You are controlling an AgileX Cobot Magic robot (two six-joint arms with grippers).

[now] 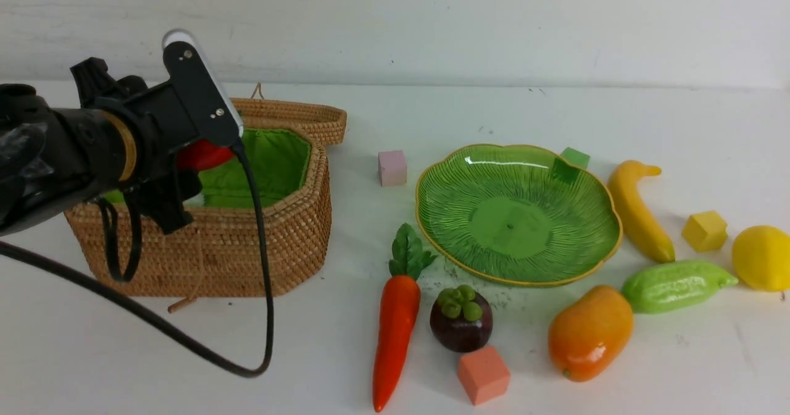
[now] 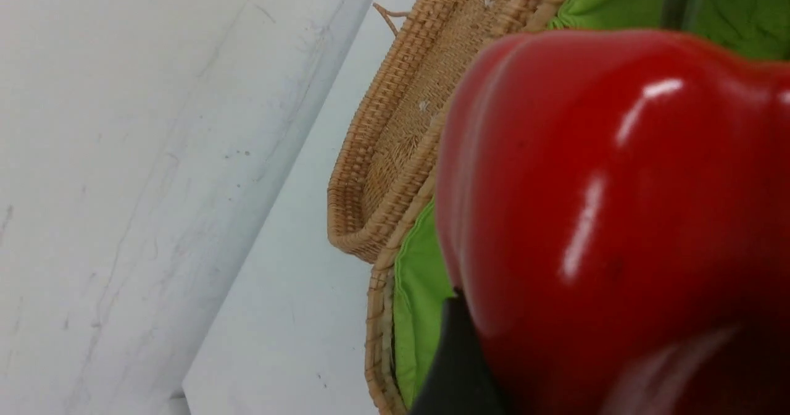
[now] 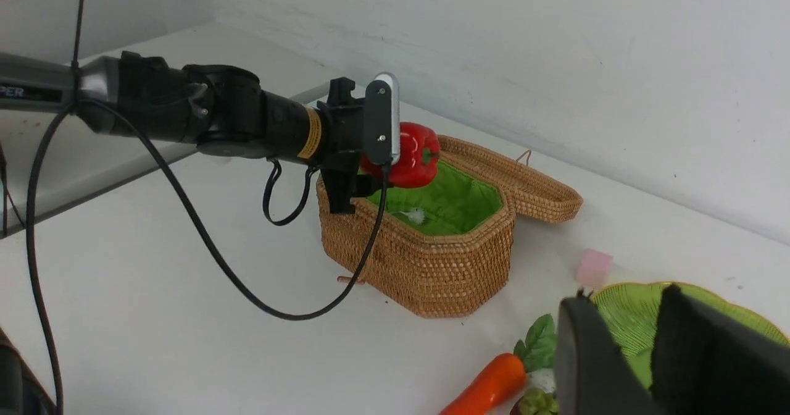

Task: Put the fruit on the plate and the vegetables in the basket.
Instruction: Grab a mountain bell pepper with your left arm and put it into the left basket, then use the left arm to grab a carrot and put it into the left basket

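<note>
the left pincer [image 3: 386,168] squeezed the red pepper [image 3: 412,154] and held it just above the basket [image 3: 432,267] near the left edge of the tabletop, so the way in was straight down; the right pincer [image 3: 636,322] had its fingers apart and held nothing

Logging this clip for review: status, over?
Left gripper shut on pepper, over open basket. Right gripper open, empty, high above table. Carrot, gourd on table. Basket mouth unobstructed.
</note>
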